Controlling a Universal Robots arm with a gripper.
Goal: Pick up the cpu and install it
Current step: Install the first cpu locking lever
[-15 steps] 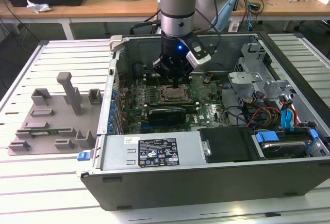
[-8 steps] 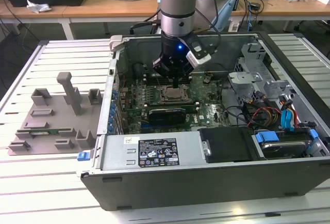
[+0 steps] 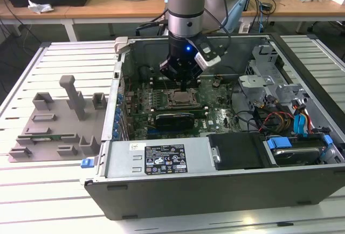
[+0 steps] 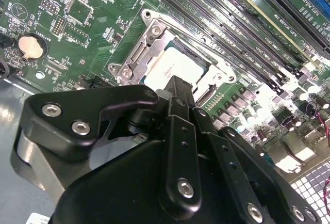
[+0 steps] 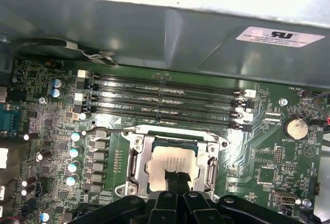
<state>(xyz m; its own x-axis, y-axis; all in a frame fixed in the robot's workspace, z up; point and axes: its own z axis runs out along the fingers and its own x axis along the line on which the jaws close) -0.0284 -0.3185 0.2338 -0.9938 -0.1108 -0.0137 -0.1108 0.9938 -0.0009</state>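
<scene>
My jaws are narrow, tips close together with nothing between them, right at the cpu, over the chip's edge nearest my wrist. Whether they touch it or sit a hairline above, I can't tell. The cpu lies flat inside the socket frame, silver top up, and looks square to the frame's opening in both wrist views. A thin wire lever runs along the frame's side toward the memory slots. My read: placement stage, chip seated or nearly so. To do it well I stay straight above the socket frame with no sideways drag, since socket contacts likely bend easily. Light touch only. All four chip edges should sit level inside the frame, none riding up on its rim. The open case holding the frame sits on the slatted desk.
</scene>
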